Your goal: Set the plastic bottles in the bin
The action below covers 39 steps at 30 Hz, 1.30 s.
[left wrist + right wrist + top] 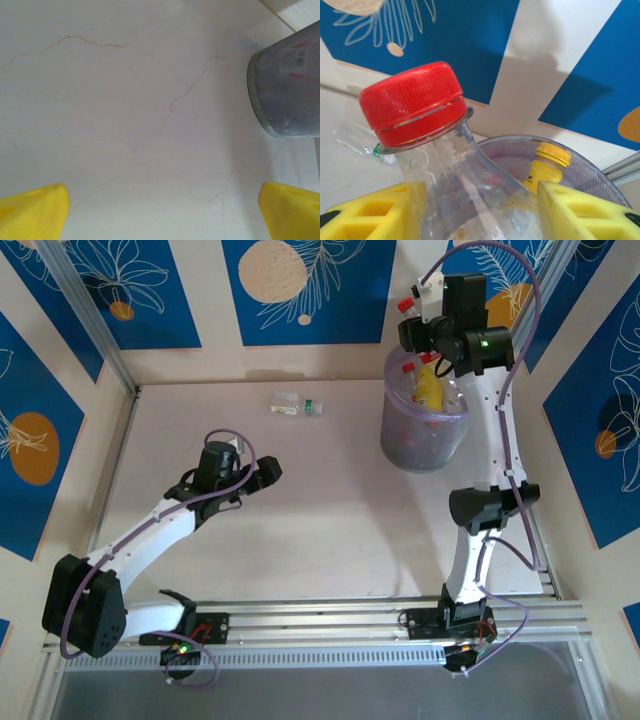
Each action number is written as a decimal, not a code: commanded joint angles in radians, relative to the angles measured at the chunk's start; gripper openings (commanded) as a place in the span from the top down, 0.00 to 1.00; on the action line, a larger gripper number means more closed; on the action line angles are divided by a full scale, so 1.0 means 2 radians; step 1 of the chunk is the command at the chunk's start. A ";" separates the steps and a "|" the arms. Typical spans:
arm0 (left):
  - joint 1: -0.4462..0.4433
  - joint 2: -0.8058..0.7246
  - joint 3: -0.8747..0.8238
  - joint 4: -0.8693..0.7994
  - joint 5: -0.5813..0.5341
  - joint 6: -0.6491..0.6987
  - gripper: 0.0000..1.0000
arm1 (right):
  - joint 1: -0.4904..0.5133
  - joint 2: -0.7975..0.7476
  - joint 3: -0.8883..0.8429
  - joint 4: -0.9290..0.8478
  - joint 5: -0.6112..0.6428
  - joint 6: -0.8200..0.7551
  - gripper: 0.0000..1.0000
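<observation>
Pale veined tabletop (330,500), blue leaf-print wall panels (300,290). Purple bin (422,430) near far right corner, yellow bottle (547,167) inside, labels too blurred to read. Right gripper (480,210) clamps red-capped clear bottle (415,105) above bin. Left gripper (162,205) spread wide over mid-tabletop. Green-capped bottle (297,405) lies at far edge.

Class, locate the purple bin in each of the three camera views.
Top external: bin, upper right.
Left wrist: right edge, upper half.
Right wrist: lower right, behind the red-capped bottle in the right gripper.
Shared landmark: yellow bottle inside it, top and right-wrist views.
</observation>
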 commanded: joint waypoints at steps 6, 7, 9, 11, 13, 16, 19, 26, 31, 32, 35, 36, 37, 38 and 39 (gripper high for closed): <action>0.007 -0.019 0.000 -0.003 0.001 -0.003 0.04 | -0.016 0.117 0.166 -0.098 -0.041 -0.001 0.52; 0.007 -0.021 0.000 -0.004 0.000 -0.002 0.03 | -0.015 0.129 0.183 -0.111 -0.039 -0.003 0.52; 0.007 -0.024 -0.001 -0.007 -0.003 0.000 0.04 | -0.012 0.134 0.180 -0.117 -0.037 -0.003 0.52; 0.007 -0.026 0.000 -0.011 -0.005 0.002 0.03 | -0.009 0.138 0.180 -0.124 -0.026 -0.001 0.52; 0.007 -0.027 0.000 -0.011 -0.006 0.002 0.04 | -0.011 0.141 0.181 -0.129 -0.010 0.012 0.52; 0.007 -0.027 -0.001 -0.011 -0.006 0.003 0.03 | -0.028 0.149 0.212 -0.150 -0.002 0.062 0.52; 0.007 -0.026 0.001 -0.011 -0.006 0.004 0.03 | -0.052 0.131 0.196 -0.157 -0.003 0.086 0.52; 0.007 -0.016 0.000 0.004 0.001 0.000 0.03 | -0.098 0.084 0.127 -0.176 -0.006 0.123 0.52; 0.007 -0.014 0.002 0.004 0.004 -0.001 0.03 | -0.107 0.101 0.138 -0.196 -0.012 0.140 0.52; 0.007 -0.016 0.001 0.002 0.002 -0.001 0.04 | -0.108 0.109 0.150 -0.200 -0.014 0.143 0.51; 0.007 -0.022 -0.001 -0.001 -0.002 0.001 0.04 | -0.113 0.142 0.193 -0.223 -0.018 0.154 0.51; 0.007 -0.023 -0.001 -0.001 -0.002 0.000 0.04 | -0.114 0.146 0.192 -0.225 -0.017 0.156 0.51; 0.007 -0.025 -0.001 -0.003 -0.003 0.001 0.04 | -0.115 0.150 0.193 -0.229 -0.013 0.156 0.50; 0.007 -0.026 -0.001 -0.004 -0.004 0.002 0.03 | -0.115 0.152 0.191 -0.232 -0.010 0.154 0.48; 0.007 -0.027 -0.001 -0.006 -0.005 0.004 0.03 | -0.115 0.152 0.188 -0.233 -0.007 0.153 0.46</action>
